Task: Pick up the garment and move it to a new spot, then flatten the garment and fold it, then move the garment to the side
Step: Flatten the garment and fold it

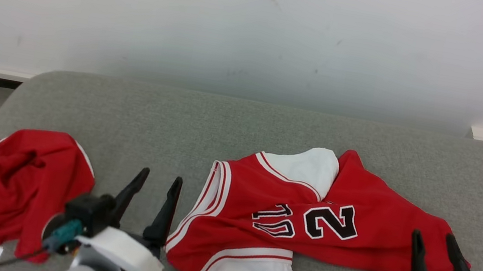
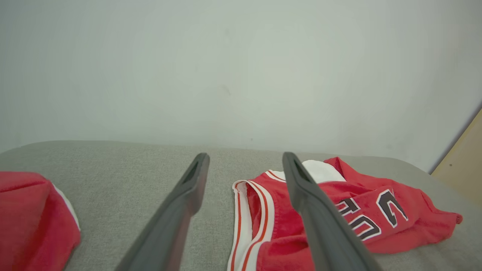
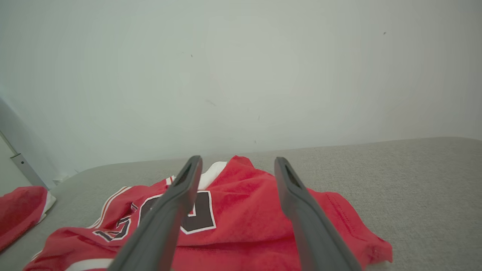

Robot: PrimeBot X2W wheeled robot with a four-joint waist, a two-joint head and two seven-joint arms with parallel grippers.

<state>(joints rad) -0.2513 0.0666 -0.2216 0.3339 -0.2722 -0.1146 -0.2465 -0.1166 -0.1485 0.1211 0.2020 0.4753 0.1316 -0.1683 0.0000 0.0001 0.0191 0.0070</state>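
Risk lies in layers: jersey (image 1: 288,207) lies crumpled at lower centre of the head view on the grey pad (image 1: 244,121). Both empty, left hand (image 1: 161,176) and right hand (image 1: 433,235) gape wide; a pinch may catch 1 layer, or snag the red heap (image 1: 22,187) at lower left.

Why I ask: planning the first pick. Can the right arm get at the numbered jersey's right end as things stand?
Probably yes. The right pincer is open and poised at the right end of the numbered jersey in the head view, and nothing lies between them on the grey cushion.
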